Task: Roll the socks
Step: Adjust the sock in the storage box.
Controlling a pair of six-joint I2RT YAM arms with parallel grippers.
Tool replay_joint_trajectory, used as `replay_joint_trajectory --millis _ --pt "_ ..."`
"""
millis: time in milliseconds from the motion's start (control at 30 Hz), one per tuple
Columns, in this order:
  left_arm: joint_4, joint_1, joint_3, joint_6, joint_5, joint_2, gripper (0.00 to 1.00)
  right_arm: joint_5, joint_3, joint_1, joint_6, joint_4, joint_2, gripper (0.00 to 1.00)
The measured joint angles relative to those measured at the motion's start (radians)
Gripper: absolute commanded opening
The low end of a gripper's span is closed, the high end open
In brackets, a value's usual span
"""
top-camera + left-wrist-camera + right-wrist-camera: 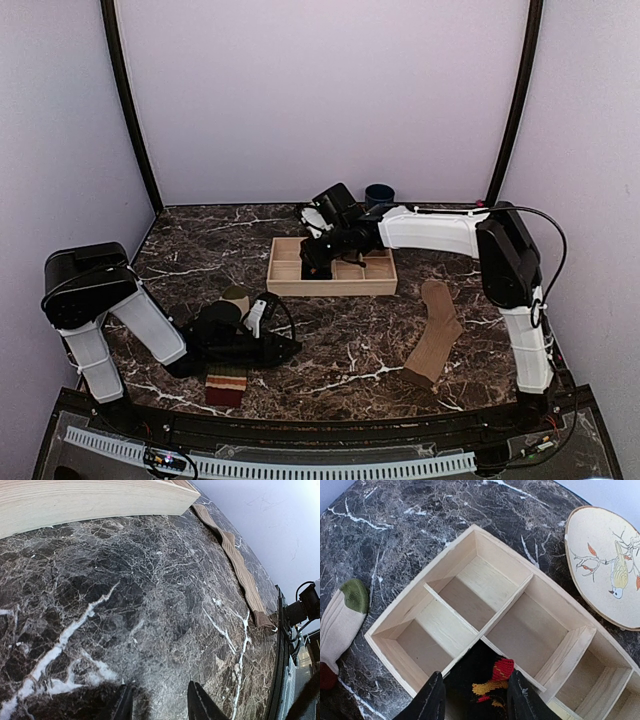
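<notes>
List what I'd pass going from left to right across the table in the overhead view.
striped sock → wooden tray → tan sock. The blue cup and the black sock sit within the tray's span, so I left them out.
</notes>
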Motion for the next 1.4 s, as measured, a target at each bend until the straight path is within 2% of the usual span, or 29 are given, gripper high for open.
replay_joint_trajectory --millis 500,800,1067,1400 --pt "0.0 0.0 0.0 0.0 0.0 0.0 0.41 0.055 -0.024 0.006 0.008 -0.077 -0.006 0.26" --pt "0.001 0.0 0.0 0.0 0.003 0.0 0.41 0.071 0.024 0.006 0.019 -0.158 0.064 0.23" --pt "-0.006 0.0 0.008 0.0 0.006 0.002 0.42 0.079 0.073 0.004 0.03 -0.178 0.098 0.31" --pt "-0.087 0.0 0.031 0.003 0.006 -0.028 0.42 0.117 0.019 0.011 0.029 -0.163 -0.009 0.34"
